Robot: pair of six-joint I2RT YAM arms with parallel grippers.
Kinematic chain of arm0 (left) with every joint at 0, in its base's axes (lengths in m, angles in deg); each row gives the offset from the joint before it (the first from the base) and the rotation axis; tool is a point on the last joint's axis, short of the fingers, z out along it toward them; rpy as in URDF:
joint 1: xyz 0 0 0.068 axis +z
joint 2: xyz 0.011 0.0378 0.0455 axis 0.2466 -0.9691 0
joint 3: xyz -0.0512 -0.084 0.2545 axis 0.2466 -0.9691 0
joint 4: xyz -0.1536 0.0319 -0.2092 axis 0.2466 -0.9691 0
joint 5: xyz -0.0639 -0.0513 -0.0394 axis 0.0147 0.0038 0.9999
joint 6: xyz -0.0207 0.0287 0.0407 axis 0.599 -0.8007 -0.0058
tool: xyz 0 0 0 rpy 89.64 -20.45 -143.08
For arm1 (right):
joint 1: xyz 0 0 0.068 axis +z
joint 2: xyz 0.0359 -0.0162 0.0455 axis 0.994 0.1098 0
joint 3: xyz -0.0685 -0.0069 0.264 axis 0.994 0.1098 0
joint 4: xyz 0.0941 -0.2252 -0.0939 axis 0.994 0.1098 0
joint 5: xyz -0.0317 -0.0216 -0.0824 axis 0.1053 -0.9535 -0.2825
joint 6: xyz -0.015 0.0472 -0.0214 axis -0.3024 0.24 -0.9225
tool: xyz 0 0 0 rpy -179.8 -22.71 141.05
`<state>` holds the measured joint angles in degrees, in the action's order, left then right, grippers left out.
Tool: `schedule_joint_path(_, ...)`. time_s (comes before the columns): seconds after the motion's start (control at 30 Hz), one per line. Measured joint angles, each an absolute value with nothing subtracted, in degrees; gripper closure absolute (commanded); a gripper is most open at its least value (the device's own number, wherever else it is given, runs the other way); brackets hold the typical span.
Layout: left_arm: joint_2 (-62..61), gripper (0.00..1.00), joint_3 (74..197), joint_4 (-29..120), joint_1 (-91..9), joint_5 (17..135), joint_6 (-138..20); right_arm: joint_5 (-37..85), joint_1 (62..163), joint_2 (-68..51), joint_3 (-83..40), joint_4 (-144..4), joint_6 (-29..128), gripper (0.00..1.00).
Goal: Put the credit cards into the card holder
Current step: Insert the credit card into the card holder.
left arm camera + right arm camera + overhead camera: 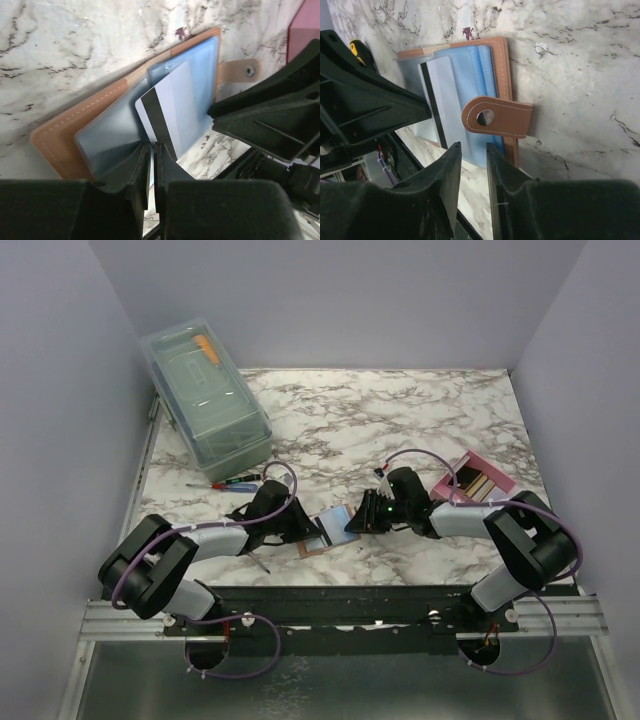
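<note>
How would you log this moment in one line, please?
card: partly slid into card holder | right pincer: open, by card | left pincer: narrow gap at card's striped edge, grip unclear

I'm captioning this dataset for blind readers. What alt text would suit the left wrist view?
A pale grey card with a black magnetic stripe sits partly tucked into a pale blue sleeve of the open tan leather card holder, lying on the marbled table. The left gripper, jaws nearly together, reaches the card's striped edge from below; the right gripper looms at right.
</note>
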<state>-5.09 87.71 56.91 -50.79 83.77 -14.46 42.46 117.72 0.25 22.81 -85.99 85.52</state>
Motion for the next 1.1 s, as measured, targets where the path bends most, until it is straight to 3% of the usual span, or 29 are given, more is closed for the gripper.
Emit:
schedule_joint_path(0.33,-12.22,0.92,91.36,59.64,-51.32,84.62,-14.61,44.84,117.43,2.42,22.92,-89.44,86.13,0.72)
schedule_joint_path(0.6,-10.91,0.80,91.45,59.18,-51.93,83.82,-15.13,44.54,117.43,1.80,22.94,-88.89,86.20,0.68)
schedule_joint_path(0.73,-8.39,0.73,90.60,58.68,-52.17,83.82,-14.89,42.96,117.43,-1.02,23.62,-86.07,85.87,0.61)
schedule_joint_path(1.1,-4.79,0.76,89.79,56.23,-52.28,83.75,-14.74,41.80,117.32,-3.00,24.75,-83.98,85.50,0.56)
